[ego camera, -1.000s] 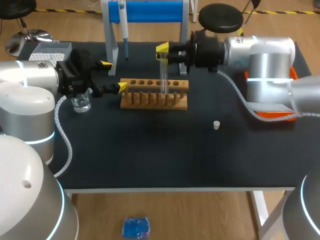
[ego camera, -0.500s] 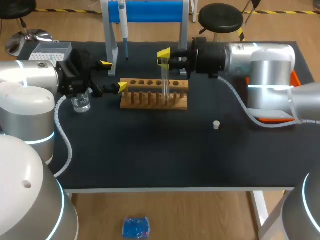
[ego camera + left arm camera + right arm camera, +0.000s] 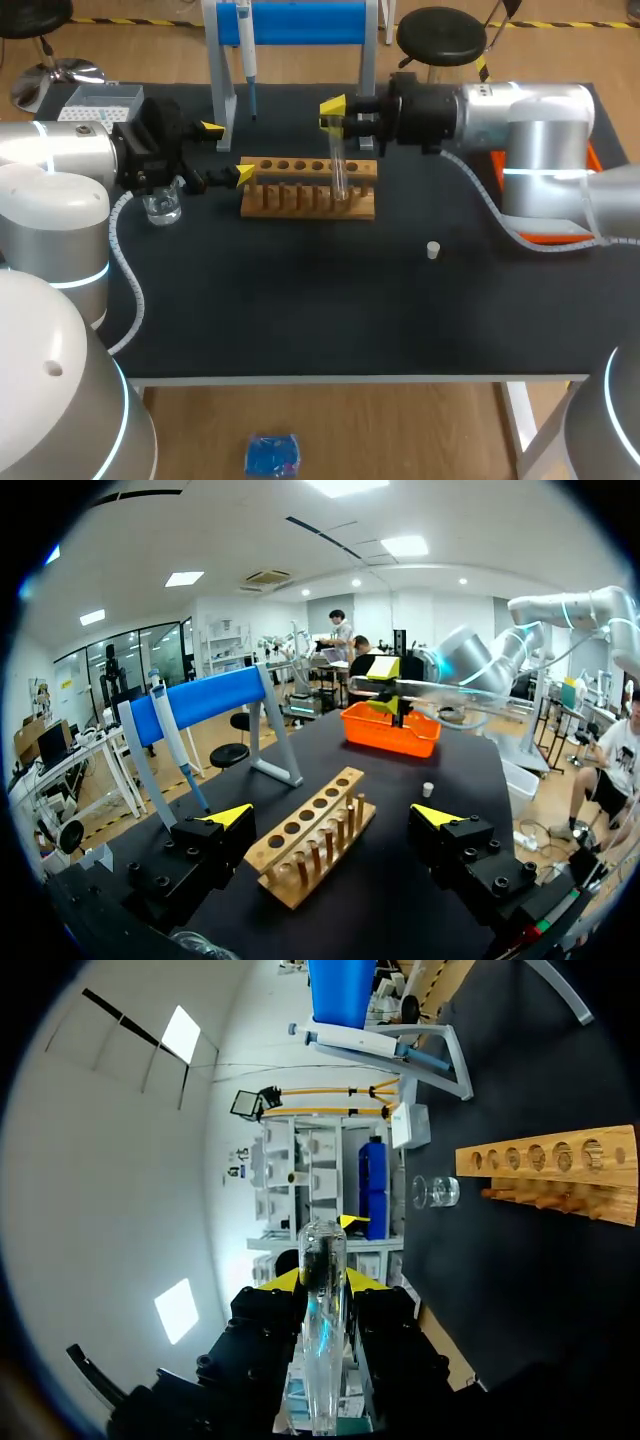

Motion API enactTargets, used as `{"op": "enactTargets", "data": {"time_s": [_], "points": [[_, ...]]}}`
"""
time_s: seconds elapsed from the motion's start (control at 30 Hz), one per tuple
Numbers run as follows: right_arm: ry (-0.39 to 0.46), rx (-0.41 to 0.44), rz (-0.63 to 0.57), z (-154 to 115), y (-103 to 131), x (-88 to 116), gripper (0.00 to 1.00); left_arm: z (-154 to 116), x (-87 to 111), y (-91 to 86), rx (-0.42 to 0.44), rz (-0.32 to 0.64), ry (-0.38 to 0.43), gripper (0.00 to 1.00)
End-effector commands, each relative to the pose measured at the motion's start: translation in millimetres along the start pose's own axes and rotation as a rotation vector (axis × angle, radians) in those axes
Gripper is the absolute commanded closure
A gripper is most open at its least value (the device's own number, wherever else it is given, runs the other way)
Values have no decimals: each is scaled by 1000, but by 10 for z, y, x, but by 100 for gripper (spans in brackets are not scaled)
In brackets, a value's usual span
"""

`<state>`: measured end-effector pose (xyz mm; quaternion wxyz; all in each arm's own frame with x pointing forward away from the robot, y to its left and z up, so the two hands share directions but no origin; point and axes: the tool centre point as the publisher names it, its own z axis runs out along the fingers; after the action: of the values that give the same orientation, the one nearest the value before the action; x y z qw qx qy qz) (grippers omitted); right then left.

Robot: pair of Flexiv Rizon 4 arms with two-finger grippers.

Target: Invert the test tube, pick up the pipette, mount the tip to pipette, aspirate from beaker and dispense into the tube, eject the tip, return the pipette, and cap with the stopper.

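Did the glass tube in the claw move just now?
Yes. The test tube, held in the right claw, has shifted a little toward the right end of the wooden test tube rack.

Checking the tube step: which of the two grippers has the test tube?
The right gripper, over the wooden rack, is shut on the test tube; the left gripper by the beaker is open and empty.

Black table (image 3: 300,310): wooden rack (image 3: 290,200), beaker (image 3: 162,209), stopper (image 3: 433,250), pipette stand (image 3: 220,90), tip box (image 3: 100,102).
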<state>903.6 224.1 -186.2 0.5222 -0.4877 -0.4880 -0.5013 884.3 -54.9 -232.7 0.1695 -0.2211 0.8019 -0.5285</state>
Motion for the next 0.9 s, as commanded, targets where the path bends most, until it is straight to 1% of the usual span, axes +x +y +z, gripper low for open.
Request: {"op": "enactTargets", "data": {"time_s": [0.03, 0.27, 0.3, 0.33, 0.37, 0.4, 0.43, 0.47, 0.5, 0.53, 0.57, 0.6, 0.63, 0.7, 0.8, 0.83, 0.87, 0.9], "points": [[-2, 0, -1, -8, -9, 5, 100, 0, -7, -4, -4, 0, 3, 0], [-2, 0, -1, -8, -9, 5, 100, 0, -7, -4, -4, 0, 3, 0], [-2, 0, -1, -8, -9, 5, 100, -18, -17, -68, -9, 144, -41, 0], [-2, 0, -1, -8, -9, 5, 100, -37, -13, -126, 54, 257, -74, 0], [-2, 0, -1, -8, -9, 5, 100, -62, 1, -173, 148, 301, -82, 0], [-2, 0, -1, -8, -9, 5, 100, -95, 21, -213, 249, 371, -83, 0], [-2, 0, -1, -8, -9, 5, 100, -126, 50, -238, 324, 442, -85, 0], [-2, 0, -1, -8, -9, 5, 100, -143, 66, -243, 385, 487, -91, 0], [-2, 0, -1, -8, -9, 5, 100, -170, 86, -250, 475, 520, -71, 0], [-2, 0, -1, -8, -9, 5, 100, -193, 113, -254, 533, 569, -45, 0], [-2, 0, -1, -8, -9, 5, 100, -209, 152, -248, 579, 637, -7, 0], [-2, 0, -1, -8, -9, 5, 100, -223, 185, -244, 625, 673, 40, 0], [-2, 0, -1, -8, -9, 5, 100, -242, 211, -243, 657, 713, 68, 0], [-2, 0, -1, -8, -9, 5, 100, -285, 259, -240, 725, 768, 156, 0], [-2, 0, -1, -8, -9, 5, 100, -371, 292, -229, 808, 820, 280, 0], [-2, 0, -1, -8, -9, 5, 100, -387, 275, -225, 811, 811, 295, 0], [-2, 0, -1, -8, -9, 5, 100, -395, 209, -225, 786, 772, 266, 0], [-2, 0, -1, -8, -9, 5, 100, -382, 91, -228, 749, 664, 221, 0]]}}
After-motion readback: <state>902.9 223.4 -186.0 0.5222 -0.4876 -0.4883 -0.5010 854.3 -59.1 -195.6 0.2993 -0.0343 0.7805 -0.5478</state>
